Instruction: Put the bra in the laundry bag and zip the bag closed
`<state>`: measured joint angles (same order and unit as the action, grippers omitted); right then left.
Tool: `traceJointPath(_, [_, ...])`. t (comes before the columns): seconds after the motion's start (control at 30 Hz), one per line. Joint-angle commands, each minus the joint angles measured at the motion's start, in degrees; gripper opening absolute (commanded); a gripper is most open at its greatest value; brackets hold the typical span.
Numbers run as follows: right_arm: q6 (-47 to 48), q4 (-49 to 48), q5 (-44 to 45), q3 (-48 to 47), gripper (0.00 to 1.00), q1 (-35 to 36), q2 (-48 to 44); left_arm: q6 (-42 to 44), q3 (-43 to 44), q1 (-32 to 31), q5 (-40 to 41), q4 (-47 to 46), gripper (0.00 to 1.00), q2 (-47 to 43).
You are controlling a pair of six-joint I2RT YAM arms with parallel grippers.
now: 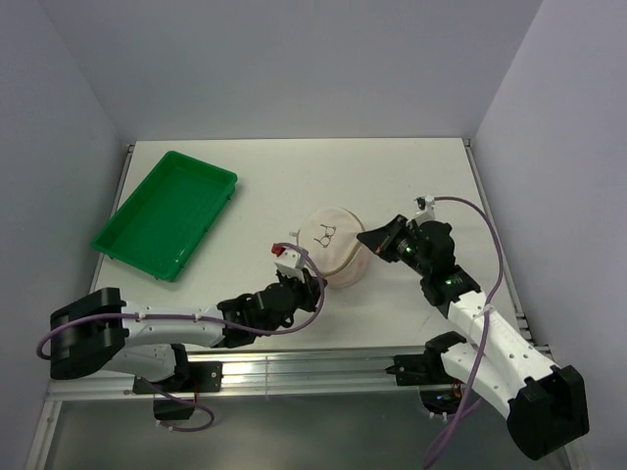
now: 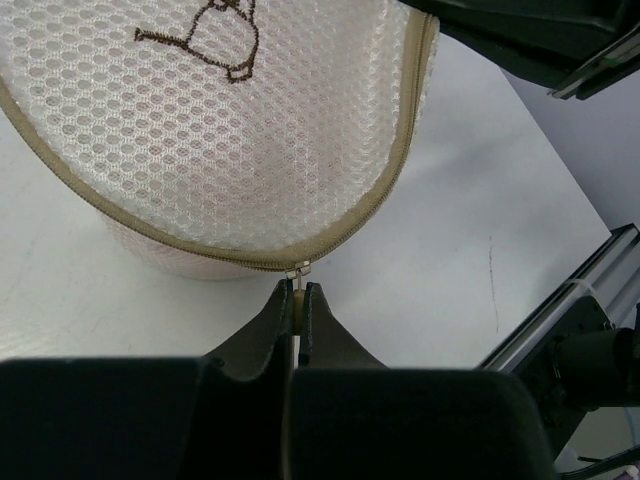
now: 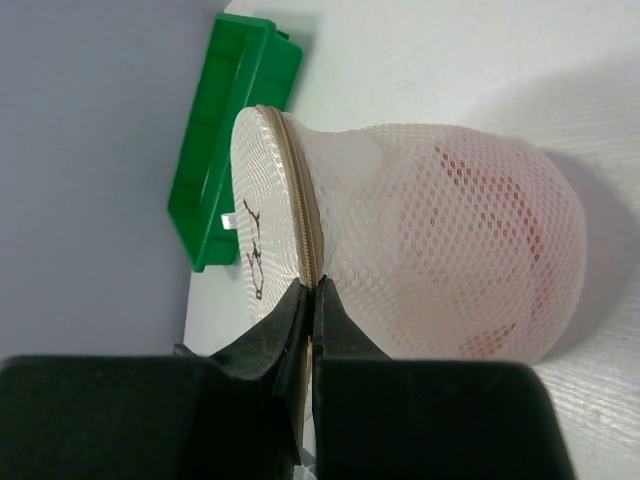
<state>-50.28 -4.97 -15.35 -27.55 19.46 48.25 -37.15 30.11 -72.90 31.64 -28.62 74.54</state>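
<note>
left wrist view shows the step in hand, which i judge to be the closing of the zip: the left gripper (image 2: 298, 300) is clenched on the small beige zip tab (image 2: 299, 290), which hangs from the rim of the round white mesh laundry bag (image 2: 220, 130) standing on the white table (image 2: 470, 200); the tab sits right between the two fingertips, and the bag's rim is just beyond them. in the right wrist view the right gripper (image 3: 311, 300) is also pinched tight on the beige zip seam at the bag's edge, so it seems to steady the bag; the soft pale pink bra (image 3: 480, 250) is already inside, showing as a pink shade through the mesh, well behind these jaws. the zip teeth look joined where i can see them; how much is open i cannot tell. the next move, i think, calls for a steady pull of the tab along the curve of the rim while the other arm holds — too hard a pull may drag or tip the light bag. the green rectangular plastic tray (image 3: 225, 160) lies apart, to the left of the bag.
</note>
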Motion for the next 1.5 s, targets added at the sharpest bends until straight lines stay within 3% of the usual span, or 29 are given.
traceJointPath(0.0, [3.6, -1.7, 2.3, -4.0, 0.00, -0.8, -0.8, 1.0, 2.7, -0.3, -1.7, 0.8, 0.00, -1.5])
traceJointPath(0.4, [9.3, 0.1, -3.0, -9.0, 0.00, -6.2, 5.8, -1.5, -6.7, 2.1, 6.2, 11.8, 0.00, -18.3])
traceJointPath(0.6, [9.5, -2.6, -6.7, -10.8, 0.00, -5.6, 9.9, -2.9, -8.4, 2.2, 4.5, 11.6, 0.00, -23.3])
traceJointPath(0.7, [11.3, 1.5, -2.0, -14.2, 0.00, -3.0, 10.4, -3.0, -8.3, 2.2, 2.9, 9.7, 0.00, -23.0])
traceJointPath(0.77, [11.9, 6.4, 2.1, -15.3, 0.36, -0.9, 9.7, -3.3, -8.0, 2.2, 2.3, 8.7, 0.00, -22.1])
traceJointPath(0.8, [12.4, 7.5, 6.2, -15.7, 0.75, 2.0, 7.9, -3.3, -7.2, 2.2, 1.6, 7.3, 0.00, -20.7])
traceJointPath(0.83, [12.5, 8.9, 8.8, -15.2, 0.89, 4.0, 6.6, -2.9, -6.8, 2.2, 1.1, 6.5, 0.00, -19.8])
traceJointPath(0.9, [10.9, 8.8, 12.8, -11.2, 1.00, 10.1, 1.9, -2.6, -5.3, 2.2, 0.3, 4.6, 0.00, -17.0])
traceJointPath(1.03, [4.7, 6.7, 18.8, -1.5, 1.00, 17.1, -6.6, -2.1, -3.0, 2.2, -1.2, 0.1, 0.00, -12.1])
traceJointPath(1.13, [-0.4, 4.9, 16.7, 4.2, 0.99, 19.3, -10.8, -2.0, -1.3, 2.0, -2.3, -1.8, 0.00, -8.4])
traceJointPath(1.33, [-3.2, 3.0, 18.5, 4.3, 0.93, 23.6, -7.9, -1.7, 1.1, 0.5, -2.7, -4.1, 0.00, -4.3])
traceJointPath(1.47, [-3.4, 0.0, 18.1, 3.5, 0.79, 23.6, -5.5, -1.6, 1.4, -0.2, -2.5, -4.2, 0.00, -3.5])
